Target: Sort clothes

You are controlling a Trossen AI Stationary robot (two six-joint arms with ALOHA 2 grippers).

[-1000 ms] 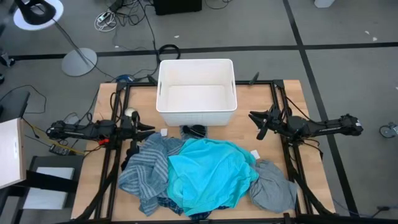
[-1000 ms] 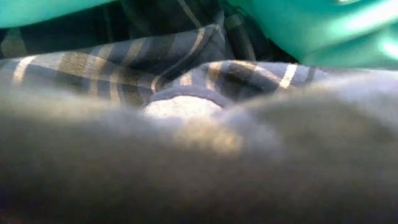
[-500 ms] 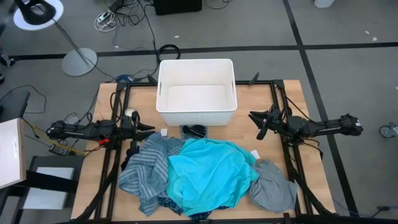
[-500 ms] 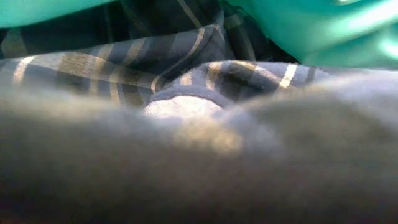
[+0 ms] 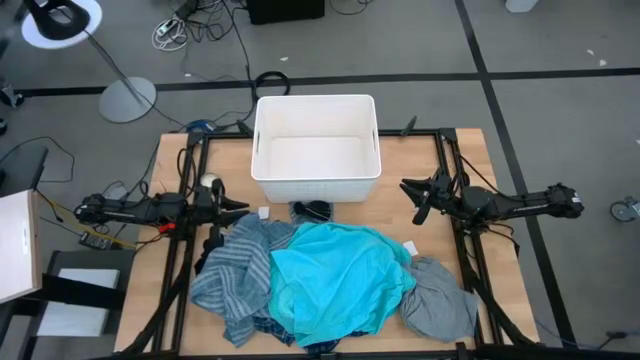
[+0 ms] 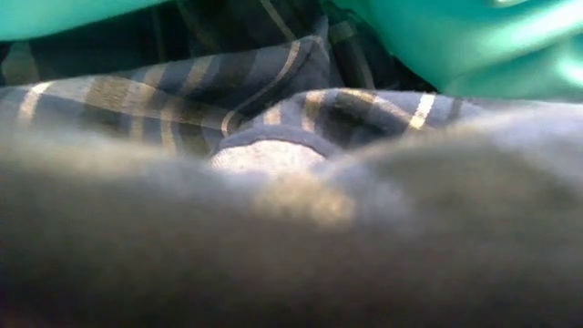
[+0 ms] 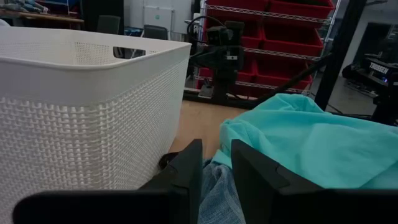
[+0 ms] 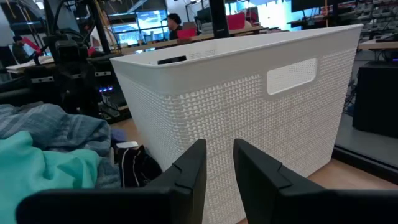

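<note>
The clothes lie in a pile on the near half of the table. A bright turquoise garment (image 5: 335, 278) lies on top in the middle. A blue-grey striped one (image 5: 232, 270) is to its left and a plain grey one (image 5: 440, 300) to its right. A plaid shirt (image 5: 272, 330) peeks out at the near edge, and a dark item (image 5: 312, 211) lies by the bin. My left gripper (image 5: 243, 206) hovers at the pile's far left, part open and empty (image 7: 216, 155). My right gripper (image 5: 408, 196) hovers at the far right, part open and empty (image 8: 219, 155).
A white plastic bin (image 5: 316, 148) stands at the table's far middle, between the two grippers. The low view is filled by plaid cloth (image 6: 228, 100), turquoise cloth (image 6: 455, 46) and blurred grey cloth right at the lens. Bare wood shows on the table's left and right sides.
</note>
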